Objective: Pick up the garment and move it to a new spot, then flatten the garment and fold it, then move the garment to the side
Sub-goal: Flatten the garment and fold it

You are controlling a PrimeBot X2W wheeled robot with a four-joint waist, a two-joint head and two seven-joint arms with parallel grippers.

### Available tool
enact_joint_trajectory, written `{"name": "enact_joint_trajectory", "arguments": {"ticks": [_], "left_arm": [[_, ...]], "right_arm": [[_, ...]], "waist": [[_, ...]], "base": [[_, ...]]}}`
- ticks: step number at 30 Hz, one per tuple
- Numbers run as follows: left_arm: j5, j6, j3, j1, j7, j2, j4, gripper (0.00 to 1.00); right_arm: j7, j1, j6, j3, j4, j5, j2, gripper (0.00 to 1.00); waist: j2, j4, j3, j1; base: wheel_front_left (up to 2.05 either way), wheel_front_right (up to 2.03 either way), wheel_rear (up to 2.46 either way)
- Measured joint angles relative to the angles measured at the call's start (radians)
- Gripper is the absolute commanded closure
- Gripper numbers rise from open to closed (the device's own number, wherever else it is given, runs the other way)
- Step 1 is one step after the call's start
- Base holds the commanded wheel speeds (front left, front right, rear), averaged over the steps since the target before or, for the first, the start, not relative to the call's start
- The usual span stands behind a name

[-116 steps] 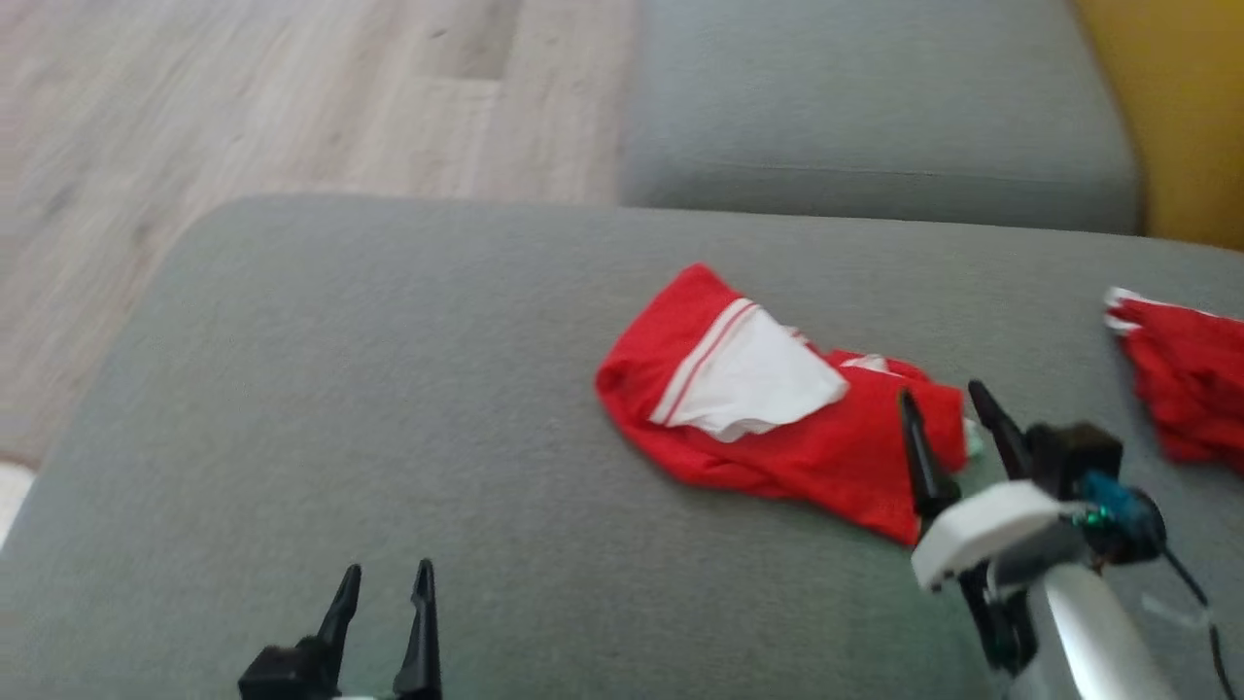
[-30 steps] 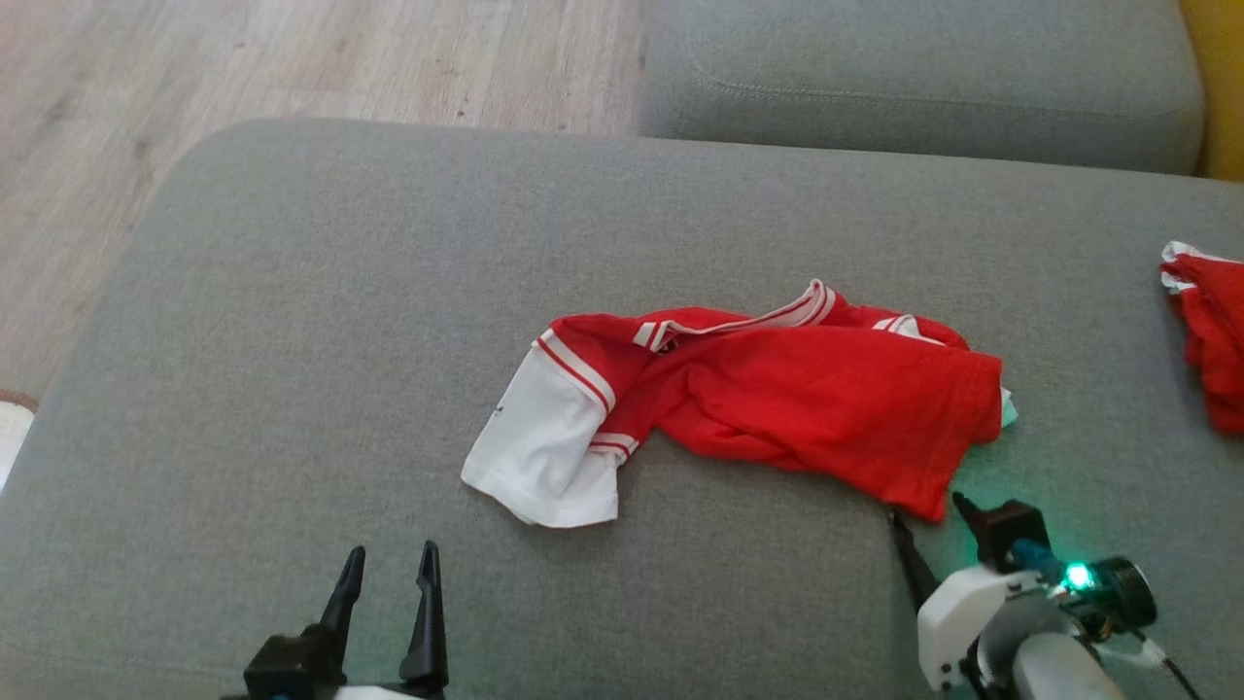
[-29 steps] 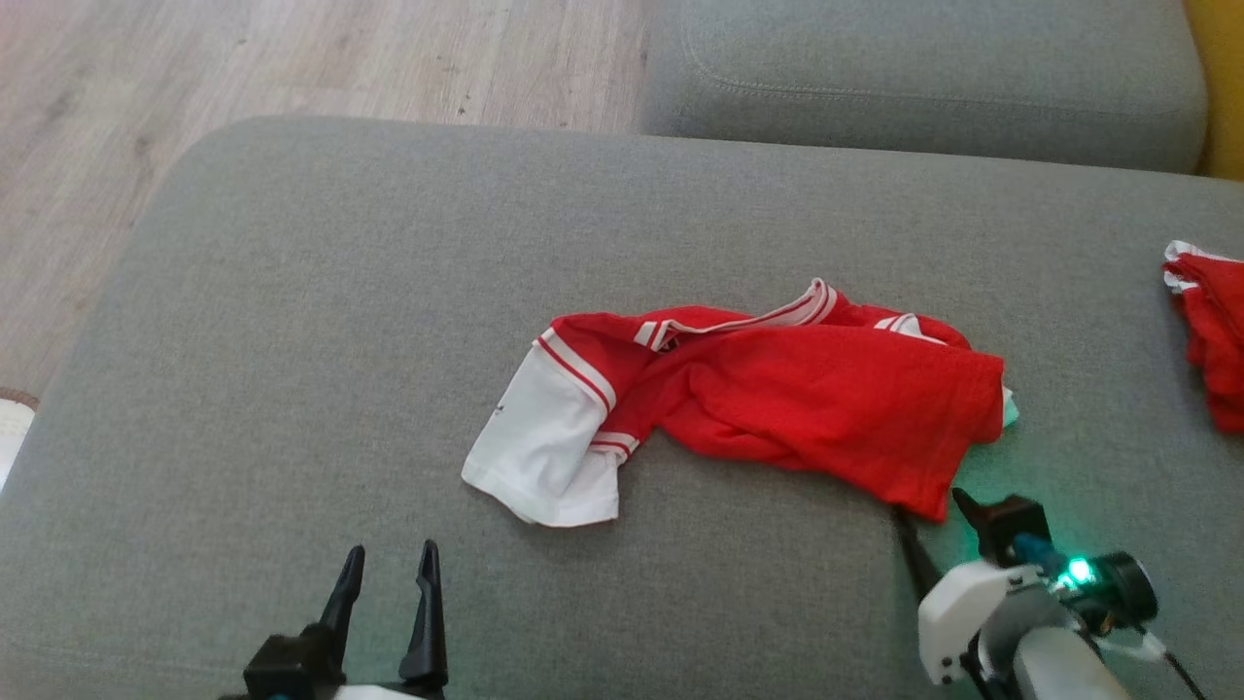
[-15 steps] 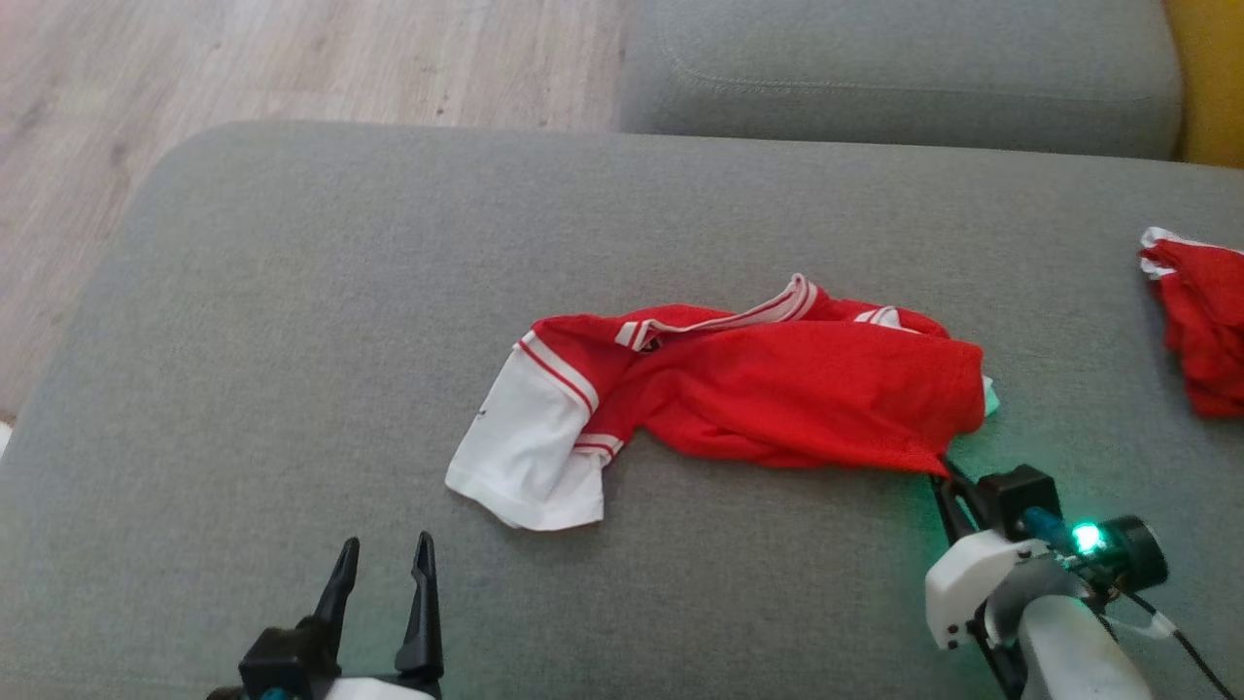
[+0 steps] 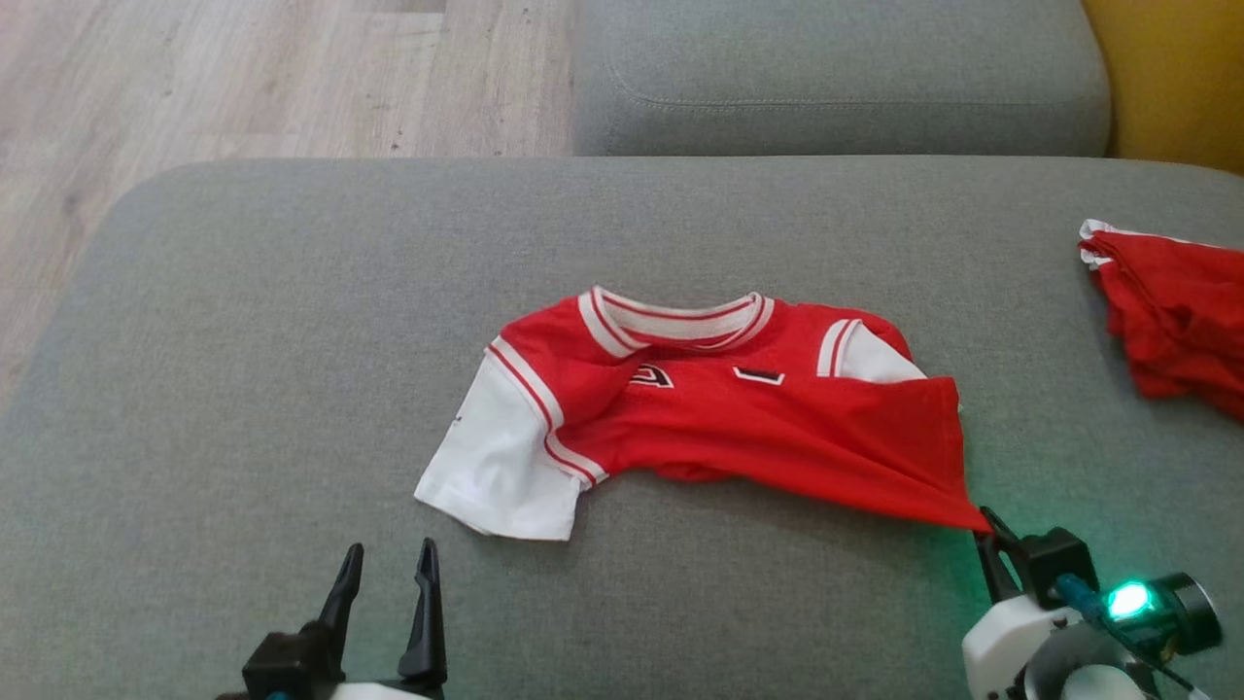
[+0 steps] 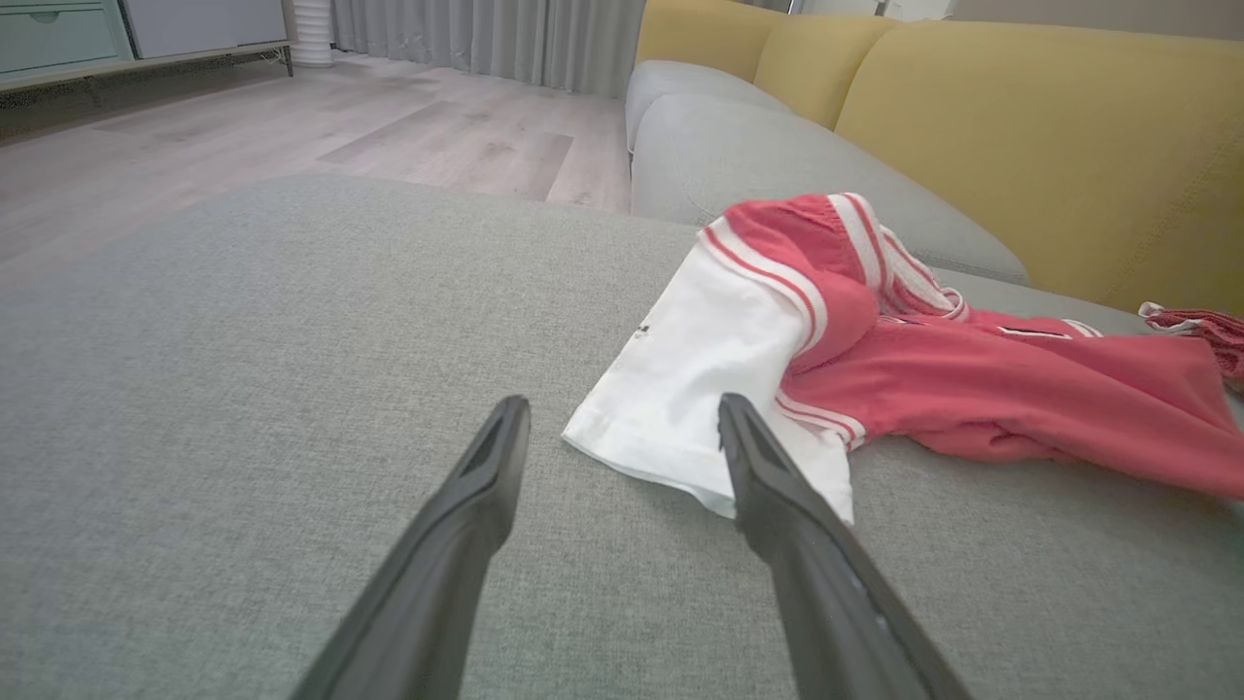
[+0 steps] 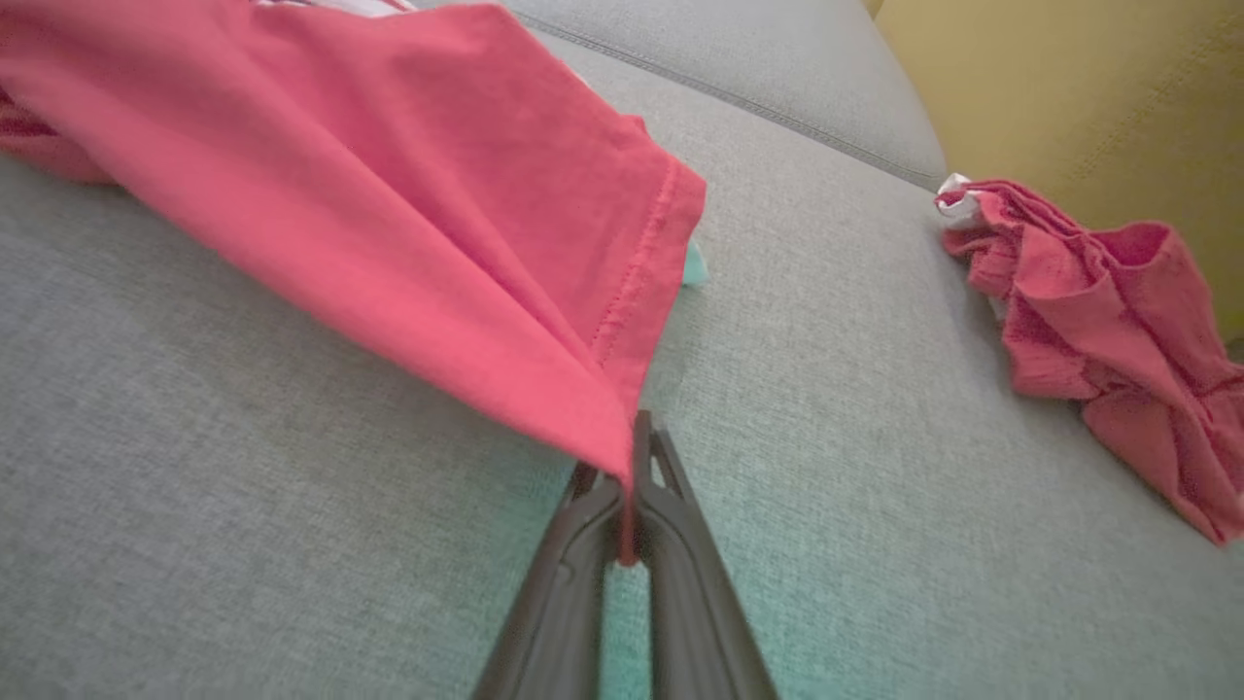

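The garment (image 5: 700, 408) is a red shirt with white sleeves and a striped collar, lying collar-away on the grey cushion (image 5: 292, 340). Its near right hem corner is stretched toward me, pinched by my right gripper (image 5: 986, 530). In the right wrist view the red hem (image 7: 486, 224) runs down into the shut right gripper (image 7: 630, 486). My left gripper (image 5: 386, 574) stands open at the lower left, short of the white sleeve (image 5: 491, 472). In the left wrist view the open left gripper (image 6: 622, 428) points at that white sleeve (image 6: 700, 379) without touching it.
A second crumpled red garment (image 5: 1166, 311) lies at the cushion's right edge and appears again as a red heap (image 7: 1108, 321) in the right wrist view. Another grey cushion (image 5: 836, 78) sits behind, yellow backrest (image 5: 1176, 78) at right, wooden floor (image 5: 243, 78) at left.
My right gripper shut on the hem corner and pulled it toward me. The shirt spread out, its collar and front now showing. The camera view also shifted. The left gripper stayed put.
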Motion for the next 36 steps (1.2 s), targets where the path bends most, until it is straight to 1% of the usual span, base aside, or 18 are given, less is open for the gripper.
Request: {"name": "enact_joint_trajectory", "arguments": {"ticks": [1,2,10,14,23,30,32,36], "left_arm": [[0.000,0.000,0.000,0.000,0.000,0.000,0.000,0.00],[0.000,0.000,-0.001,0.000,0.000,0.000,0.000,0.00],[0.000,0.000,-0.011,0.000,0.000,0.000,0.005,0.00],[-0.007,0.000,-0.016,0.009,0.000,0.000,0.006,0.00],[-0.007,-0.001,-0.019,0.014,-0.001,0.000,0.009,0.00],[-0.007,-0.002,-0.024,0.014,-0.002,-0.005,0.022,0.00],[-0.007,-0.009,-0.024,0.014,-0.002,-0.005,0.025,0.00],[-0.016,-0.010,-0.024,0.014,-0.005,-0.006,0.029,0.00]], "right_arm": [[0.000,0.000,0.000,0.000,0.000,0.000,0.000,0.14],[0.002,0.001,0.000,-0.001,-0.002,0.000,0.000,0.00],[-0.001,0.018,0.000,-0.017,-0.045,0.056,0.023,0.00],[-0.001,0.065,0.000,-0.031,-0.109,0.087,0.025,0.00],[0.033,0.140,0.000,-0.001,-0.310,0.137,0.040,0.00],[0.059,0.161,0.000,0.022,-0.389,0.227,0.049,0.00],[0.059,0.170,0.000,0.026,-0.407,0.270,0.049,0.00],[0.059,0.184,0.000,0.036,-0.418,0.351,0.049,0.00]], "waist": [[0.0000,0.000,0.000,0.0000],[0.0000,-0.001,0.001,0.0000],[0.0000,-0.002,-0.016,0.0000],[0.0000,-0.007,-0.038,0.0000],[0.0000,-0.024,-0.089,0.0000],[0.0000,-0.030,-0.116,0.0000],[0.0000,-0.030,-0.122,-0.0001],[0.0000,-0.027,-0.132,-0.0001]], "base": [[0.00,0.00,0.00],[0.00,0.00,0.00],[0.00,0.00,0.00],[0.00,0.00,0.00],[0.00,0.00,0.00],[0.00,0.00,0.00],[0.00,0.00,0.00],[0.00,0.00,0.00]]}}
